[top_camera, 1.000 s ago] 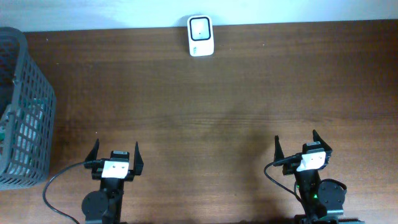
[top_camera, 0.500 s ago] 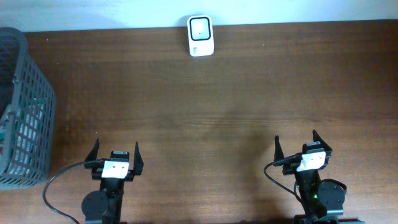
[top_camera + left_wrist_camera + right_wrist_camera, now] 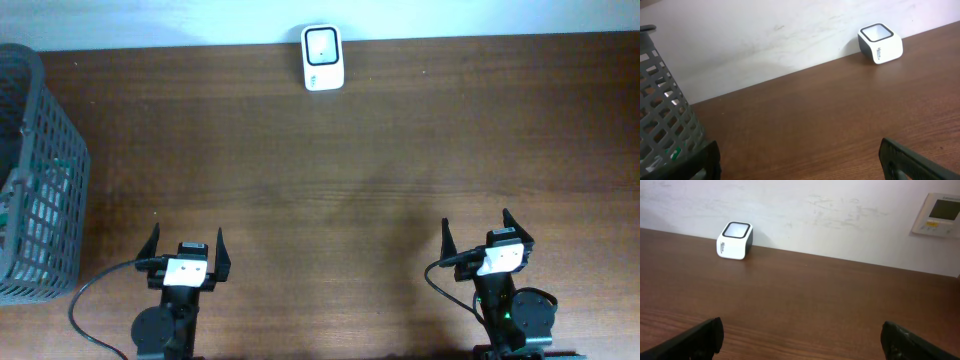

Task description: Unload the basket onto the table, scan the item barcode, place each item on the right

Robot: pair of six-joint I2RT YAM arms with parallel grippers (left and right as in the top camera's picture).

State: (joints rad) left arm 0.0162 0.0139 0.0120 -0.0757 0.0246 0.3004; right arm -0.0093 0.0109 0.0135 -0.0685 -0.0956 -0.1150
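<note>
The white barcode scanner (image 3: 322, 57) with a dark window on top stands at the table's far edge, also seen in the left wrist view (image 3: 880, 42) and the right wrist view (image 3: 734, 240). A grey mesh basket (image 3: 45, 170) stands at the left edge. Through its mesh shows a white and green item (image 3: 14, 205), only partly visible (image 3: 671, 153). My left gripper (image 3: 187, 232) (image 3: 800, 162) is open near the front edge, right of the basket, nothing between its fingers. My right gripper (image 3: 476, 220) (image 3: 802, 337) is open at the front right, also holding nothing.
The basket wall (image 3: 665, 115) rises close to the left gripper's left finger. A pale wall runs behind the table's far edge, with a small control panel (image 3: 940, 212) mounted on it at the right. Bare brown wood lies between both grippers and the scanner.
</note>
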